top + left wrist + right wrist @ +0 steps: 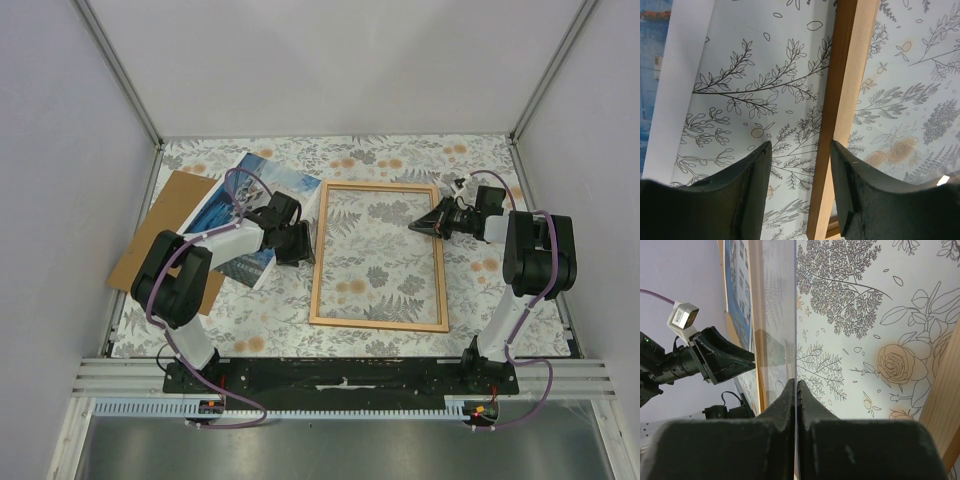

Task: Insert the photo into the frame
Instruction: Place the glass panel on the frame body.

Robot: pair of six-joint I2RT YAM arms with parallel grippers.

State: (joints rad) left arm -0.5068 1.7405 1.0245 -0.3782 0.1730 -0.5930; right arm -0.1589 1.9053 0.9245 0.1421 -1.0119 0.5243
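Observation:
The frame [318, 262] is a thin orange-brown wooden rectangle lying flat in the middle of the table. The photo [292, 184], a blue-and-white print with a white border, lies left of it, partly hidden under my left arm. My left gripper [300, 242] is open, low over the frame's left rail. That rail [845, 75] runs between the fingers [752, 195], close to the right one, and the photo's white edge [680, 80] shows at far left. My right gripper [796, 385], at the frame's right rail [430, 222], is shut on the edge of a thin clear pane [775, 315].
A plain brown backing board [165, 225] lies at the far left, partly under the photo. The table has a floral cover [400, 155] and is walled on three sides. My left arm's gripper [720, 360] shows across the frame in the right wrist view.

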